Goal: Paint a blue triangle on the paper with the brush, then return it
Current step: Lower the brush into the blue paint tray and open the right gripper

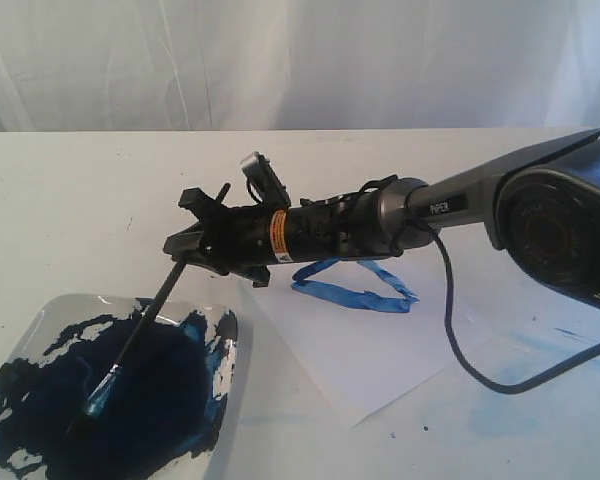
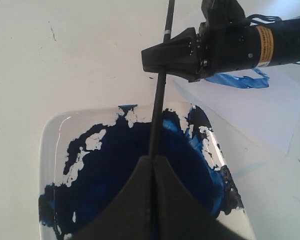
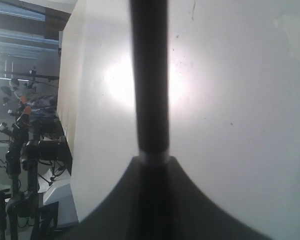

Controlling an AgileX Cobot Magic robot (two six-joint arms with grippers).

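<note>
White desk (image 1: 80,200); my right hand (image 1: 198,235) pinches the brush (image 1: 140,330) over the tray (image 1: 233,335); a crooked release could smear the paper (image 1: 360,350).

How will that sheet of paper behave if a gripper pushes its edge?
Likely slides or buckles: the paper looks thin, and nothing visible pins it down. Probably smudges, since the blue triangle on it may be wet.
</note>
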